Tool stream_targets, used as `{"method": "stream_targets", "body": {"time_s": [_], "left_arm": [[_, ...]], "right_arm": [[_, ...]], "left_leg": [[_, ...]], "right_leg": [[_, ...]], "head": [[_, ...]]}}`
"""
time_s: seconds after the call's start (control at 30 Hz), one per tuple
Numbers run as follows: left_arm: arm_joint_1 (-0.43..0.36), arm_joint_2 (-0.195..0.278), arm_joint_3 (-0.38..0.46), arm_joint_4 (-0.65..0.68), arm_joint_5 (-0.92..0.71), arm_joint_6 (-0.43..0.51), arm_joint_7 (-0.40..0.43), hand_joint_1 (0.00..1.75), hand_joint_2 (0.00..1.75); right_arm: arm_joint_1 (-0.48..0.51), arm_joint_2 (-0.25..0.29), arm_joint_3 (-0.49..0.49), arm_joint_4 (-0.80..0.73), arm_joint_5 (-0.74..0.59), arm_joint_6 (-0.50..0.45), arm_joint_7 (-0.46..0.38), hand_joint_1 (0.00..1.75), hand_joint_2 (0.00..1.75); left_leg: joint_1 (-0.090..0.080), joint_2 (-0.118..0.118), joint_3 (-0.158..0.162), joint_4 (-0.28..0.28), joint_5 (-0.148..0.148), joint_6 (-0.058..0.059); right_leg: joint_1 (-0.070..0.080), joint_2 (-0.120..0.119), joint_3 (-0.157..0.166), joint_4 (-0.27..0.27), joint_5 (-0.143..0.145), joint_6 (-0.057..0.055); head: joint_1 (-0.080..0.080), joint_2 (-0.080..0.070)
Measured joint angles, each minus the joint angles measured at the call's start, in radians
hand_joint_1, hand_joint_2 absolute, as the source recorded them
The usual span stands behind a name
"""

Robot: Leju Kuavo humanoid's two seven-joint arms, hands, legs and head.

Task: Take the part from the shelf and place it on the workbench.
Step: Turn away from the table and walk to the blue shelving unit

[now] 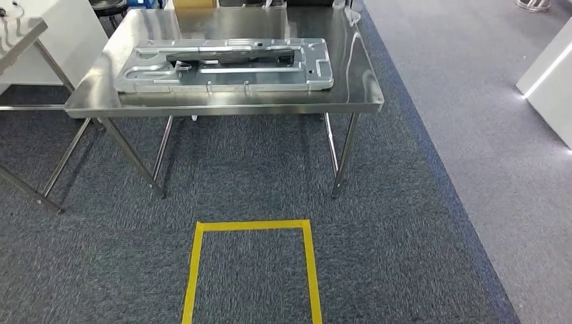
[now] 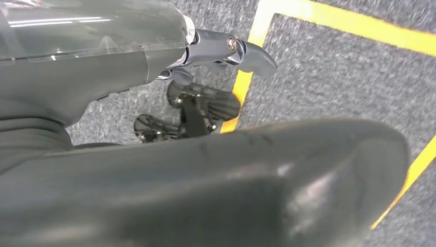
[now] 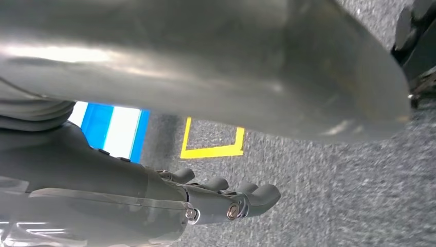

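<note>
One stamped metal part [image 1: 226, 64] lies flat mid-workbench [image 1: 364, 94]: stiff, heavy-looking, likely slick; grip the long edges. Left hand [image 2: 205, 77] and right hand [image 3: 226, 198] empty, fingers loosely extended.

One steel workbench [image 1: 364, 94] at 12 o'clock w/ one flat metal part [image 1: 222, 64] on it. A 2nd steel table's corner [image 1: 20, 37] at 10 o'clock, so two tables total. One yellow tape square [image 1: 251, 270] on the carpet at 6 o'clock. Two robot hands: left hand [image 2: 226, 49], right hand [image 3: 226, 198], each holding nothing.
</note>
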Motion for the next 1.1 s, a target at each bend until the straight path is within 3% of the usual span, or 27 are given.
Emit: {"method": "stream_targets", "body": {"time_s": [0.07,0.1,0.13,0.17,0.2,0.23,0.27,0.33,0.37,0.43,0.47,0.5,0.57,0.6,0.63,0.67,0.7,0.77,0.8,0.87,0.93,1.1], "left_arm": [[0.000,-0.001,0.000,0.000,-0.001,0.000,0.000,0.00,0.00],[0.001,-0.001,0.000,0.000,-0.002,0.000,0.000,0.00,0.00],[0.001,-0.001,0.000,0.000,-0.003,0.000,0.000,0.00,0.00],[0.001,-0.001,0.000,0.000,-0.004,0.000,0.000,0.00,0.00],[0.001,-0.001,0.000,0.000,-0.004,-0.001,0.000,0.00,0.00],[0.000,-0.001,0.000,0.000,-0.005,-0.001,0.000,0.00,0.00],[-0.003,-0.001,0.000,0.000,-0.005,-0.002,0.000,0.00,0.00],[-0.009,-0.001,0.000,-0.001,-0.005,-0.002,-0.001,0.00,0.00],[-0.011,-0.001,0.000,-0.001,-0.003,0.001,-0.003,0.00,0.00],[-0.012,-0.002,0.000,-0.001,0.002,0.015,0.001,0.00,0.00],[-0.012,-0.003,0.001,-0.001,0.005,0.022,0.006,0.00,0.00],[-0.012,-0.004,0.001,-0.001,0.006,0.029,0.011,0.00,0.00],[-0.011,-0.004,0.001,-0.001,0.006,0.039,0.019,0.00,0.00],[-0.011,-0.004,0.001,-0.001,0.006,0.044,0.023,0.00,0.00],[-0.010,-0.004,0.002,-0.001,0.005,0.047,0.026,0.00,0.00],[-0.009,-0.004,0.002,-0.001,0.004,0.051,0.031,0.00,0.00],[-0.008,-0.004,0.002,-0.001,0.002,0.054,0.036,0.00,0.00],[-0.008,-0.004,0.002,-0.001,-0.002,0.059,0.048,0.00,0.00],[-0.008,-0.004,0.002,-0.001,-0.004,0.061,0.056,0.00,0.00],[-0.009,-0.004,0.002,-0.001,-0.005,0.063,0.070,0.00,0.00],[-0.010,-0.004,0.002,-0.001,-0.005,0.065,0.077,0.00,0.00],[-0.012,-0.003,0.003,-0.001,-0.006,0.069,0.085,0.00,0.00]], "right_arm": [[-0.001,0.001,0.000,0.000,0.000,0.001,-0.001,0.00,0.00],[0.000,0.002,0.000,0.000,0.000,0.001,-0.002,0.00,0.00],[0.000,0.002,0.000,0.000,0.000,0.001,-0.002,0.00,0.00],[0.000,0.002,0.000,0.000,0.000,0.001,-0.002,0.00,0.00],[0.000,0.002,0.000,0.000,0.000,0.001,-0.003,0.00,0.00],[0.000,0.003,0.000,0.000,0.000,0.000,-0.003,0.00,0.00],[-0.001,0.003,0.000,0.000,0.000,0.000,-0.003,0.00,0.00],[-0.003,0.004,-0.001,0.000,-0.001,0.000,-0.004,0.00,0.00],[-0.004,0.004,-0.001,0.000,-0.002,0.000,-0.006,0.00,0.00],[-0.004,0.004,-0.002,0.000,-0.008,0.006,-0.015,0.00,0.00],[-0.004,0.004,-0.002,0.000,-0.010,0.010,-0.021,0.00,0.00],[-0.003,0.004,-0.002,0.000,-0.012,0.014,-0.028,0.00,0.00],[-0.001,0.005,-0.003,0.001,-0.015,0.019,-0.044,0.00,0.00],[-0.001,0.006,-0.003,0.001,-0.016,0.021,-0.053,0.00,0.44],[0.000,0.006,-0.003,0.001,-0.018,0.022,-0.062,0.00,0.87],[0.000,0.006,-0.004,0.001,-0.019,0.023,-0.071,0.00,0.87],[0.001,0.006,-0.004,0.001,-0.021,0.025,-0.077,0.00,0.87],[0.002,0.006,-0.007,0.001,-0.024,0.029,-0.086,0.00,0.00],[0.003,0.006,-0.008,0.001,-0.026,0.031,-0.089,0.00,0.00],[0.002,0.005,-0.012,0.001,-0.030,0.032,-0.093,0.00,0.87],[0.002,0.005,-0.017,0.001,-0.033,0.031,-0.093,0.00,1.75],[0.004,0.006,-0.026,0.001,-0.033,0.033,-0.079,0.00,1.75]], "left_leg": [[0.003,-0.005,-0.029,0.110,-0.110,-0.007],[0.004,-0.005,-0.040,0.175,-0.149,-0.010],[0.005,-0.005,-0.042,0.228,-0.163,-0.012],[0.005,-0.005,-0.031,0.254,-0.152,-0.013],[0.006,-0.005,-0.003,0.245,-0.124,-0.012],[0.006,-0.005,0.042,0.202,-0.096,-0.009],[0.005,-0.005,0.106,0.129,-0.087,-0.005],[0.001,-0.006,0.214,-0.023,-0.113,0.005],[-0.001,-0.006,0.241,-0.067,-0.131,0.011],[-0.004,-0.003,0.237,-0.084,-0.129,0.026],[-0.003,-0.001,0.231,-0.086,-0.119,0.035],[-0.002,0.001,0.224,-0.089,-0.107,0.043],[-0.002,0.003,0.202,-0.090,-0.085,0.051],[-0.003,0.003,0.189,-0.089,-0.076,0.052],[-0.004,0.003,0.176,-0.088,-0.067,0.051],[-0.005,0.003,0.164,-0.086,-0.060,0.050],[-0.005,0.003,0.153,-0.083,-0.054,0.048],[-0.005,0.003,0.140,-0.077,-0.047,0.043],[-0.006,0.003,0.135,-0.073,-0.044,0.040],[-0.009,0.004,0.130,-0.068,-0.038,0.031],[-0.011,0.004,0.128,-0.068,-0.033,0.019],[-0.009,0.003,0.120,-0.073,-0.029,0.028]], "right_leg": [[0.001,-0.002,-0.034,0.001,0.027,-0.008],[0.002,-0.002,-0.053,0.004,0.041,-0.008],[0.003,-0.003,-0.073,0.007,0.054,-0.008],[0.004,-0.003,-0.094,0.013,0.066,-0.006],[0.004,-0.003,-0.116,0.020,0.077,-0.004],[0.004,-0.003,-0.136,0.028,0.087,-0.001],[0.005,-0.002,-0.152,0.036,0.096,0.003],[0.008,-0.003,-0.172,0.050,0.112,0.013],[0.009,-0.004,-0.176,0.052,0.119,0.019],[0.005,-0.005,-0.179,0.050,0.132,0.033],[0.002,-0.003,-0.183,0.056,0.122,0.039],[-0.001,0.000,-0.190,0.077,0.093,0.044],[-0.005,0.005,-0.221,0.179,-0.007,0.052],[-0.006,0.006,-0.238,0.247,-0.050,0.056],[-0.007,0.006,-0.249,0.305,-0.072,0.059],[-0.007,0.006,-0.245,0.333,-0.070,0.060],[-0.007,0.006,-0.221,0.320,-0.052,0.060],[-0.007,0.006,-0.120,0.188,-0.007,0.053],[-0.005,0.006,-0.068,0.110,0.004,0.047],[0.001,0.005,-0.017,0.023,0.007,0.034],[0.002,0.005,-0.021,0.012,0.010,0.022],[0.005,0.004,-0.027,0.006,0.016,0.017]], "head": [[0.000,0.000],[0.000,0.000],[0.000,0.000],[0.000,0.000],[0.000,0.000],[0.000,0.000],[0.000,0.000],[0.000,0.000],[0.000,0.000],[0.000,0.000],[0.000,0.000],[0.000,0.000],[0.000,0.000],[0.000,0.000],[0.000,0.000],[0.000,0.000],[0.000,0.000],[0.000,0.000],[0.000,0.000],[0.000,0.000],[0.000,0.000],[-0.001,0.000]]}}
